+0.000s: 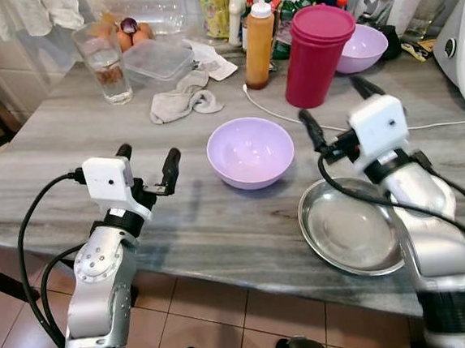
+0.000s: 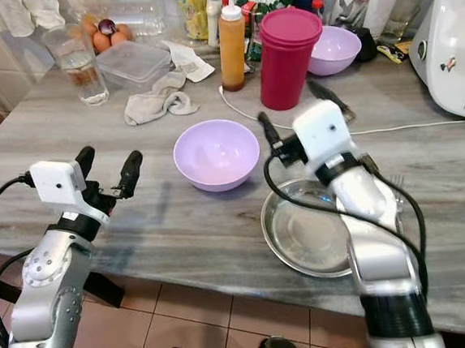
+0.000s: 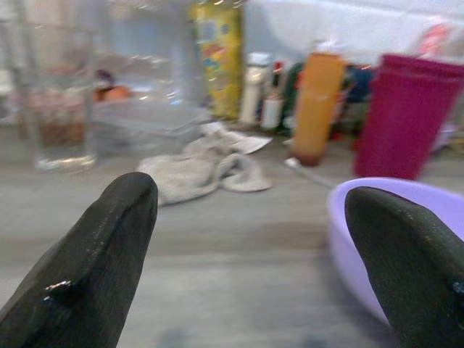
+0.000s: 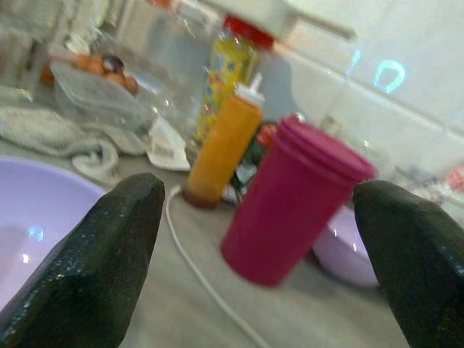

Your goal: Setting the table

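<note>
Table layout around the bowl

The plate lies at 4 o'clock from the bowl, the tumbler at 1 o'clock, the cloth at 11 o'clock, the glass farther behind.

Silver arms, white wrist boxes, black cables, black fingers.

Both silver arms reach forward over the surface, well apart. The left gripper hangs near its front edge, black fingers spread and empty. The right gripper, farther forward, is likewise spread wide and holds nothing.
</note>
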{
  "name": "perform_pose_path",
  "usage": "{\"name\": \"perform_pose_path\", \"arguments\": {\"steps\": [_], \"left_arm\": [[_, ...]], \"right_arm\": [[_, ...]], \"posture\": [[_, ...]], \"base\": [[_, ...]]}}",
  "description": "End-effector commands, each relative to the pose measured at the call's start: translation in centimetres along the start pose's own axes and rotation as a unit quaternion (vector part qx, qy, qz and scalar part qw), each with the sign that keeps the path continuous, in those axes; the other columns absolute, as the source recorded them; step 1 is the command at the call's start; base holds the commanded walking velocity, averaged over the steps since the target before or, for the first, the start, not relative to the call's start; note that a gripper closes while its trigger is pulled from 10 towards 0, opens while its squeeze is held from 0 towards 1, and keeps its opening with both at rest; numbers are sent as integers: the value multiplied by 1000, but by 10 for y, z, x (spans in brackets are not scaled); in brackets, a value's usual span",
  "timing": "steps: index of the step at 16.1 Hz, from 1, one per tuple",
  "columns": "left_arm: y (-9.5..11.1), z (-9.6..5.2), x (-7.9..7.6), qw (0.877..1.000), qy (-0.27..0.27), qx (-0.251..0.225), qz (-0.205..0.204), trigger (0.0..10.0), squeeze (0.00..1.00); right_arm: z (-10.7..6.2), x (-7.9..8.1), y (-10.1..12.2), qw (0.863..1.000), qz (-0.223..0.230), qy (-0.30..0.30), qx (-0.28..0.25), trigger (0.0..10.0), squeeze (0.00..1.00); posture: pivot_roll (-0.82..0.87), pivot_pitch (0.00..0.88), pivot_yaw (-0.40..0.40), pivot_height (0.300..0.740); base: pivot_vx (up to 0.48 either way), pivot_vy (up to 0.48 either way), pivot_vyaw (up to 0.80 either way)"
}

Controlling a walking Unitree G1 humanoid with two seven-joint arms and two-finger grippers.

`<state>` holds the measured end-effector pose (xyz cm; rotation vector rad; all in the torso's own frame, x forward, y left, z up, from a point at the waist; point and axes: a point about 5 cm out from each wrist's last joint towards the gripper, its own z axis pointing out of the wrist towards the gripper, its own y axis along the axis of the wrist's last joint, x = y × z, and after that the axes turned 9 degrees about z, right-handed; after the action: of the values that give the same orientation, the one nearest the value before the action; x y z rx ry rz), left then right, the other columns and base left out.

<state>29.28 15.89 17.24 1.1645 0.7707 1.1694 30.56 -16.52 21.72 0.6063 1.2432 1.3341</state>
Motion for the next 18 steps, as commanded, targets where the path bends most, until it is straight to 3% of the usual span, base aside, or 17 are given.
{"name": "perform_pose_path", "arguments": {"steps": [1,5,7,8,9,13,16,18], "left_arm": [[1,-4,-5,999,-30,1,-11,10000,0],[-9,-13,-4,999,-25,40,26,10000,0],[-13,-15,-2,998,-8,47,28,10000,0],[-15,-16,-3,998,2,53,31,10000,0],[-17,-17,-5,998,6,58,28,10000,0],[-17,-18,-9,998,6,57,28,10000,0],[-14,-10,-6,997,33,58,37,10000,0],[-13,-9,-5,997,38,57,46,10000,0]], "right_arm": [[-6,-3,2,1000,-4,-24,6,10000,1000],[-22,2,-4,998,19,-56,33,10000,1000],[-26,5,-6,997,34,-64,38,10000,388],[-26,8,-7,996,42,-65,43,10000,247],[-26,9,-8,996,44,-64,47,10000,24],[-27,14,-8,995,59,-60,55,10000,0],[-21,16,-4,995,70,-57,45,10000,0],[-20,17,-2,995,72,-56,41,10000,0]], "posture": [[-231,135,14,740],[-235,134,19,740],[-234,132,20,740],[-234,129,20,740],[-233,128,18,740],[-231,126,13,740],[-227,126,13,740],[-227,128,15,740]], "base": [[0,0,0],[0,0,0],[0,0,0],[0,0,0],[0,0,-406],[0,0,-783],[0,0,-788],[0,0,0]]}}
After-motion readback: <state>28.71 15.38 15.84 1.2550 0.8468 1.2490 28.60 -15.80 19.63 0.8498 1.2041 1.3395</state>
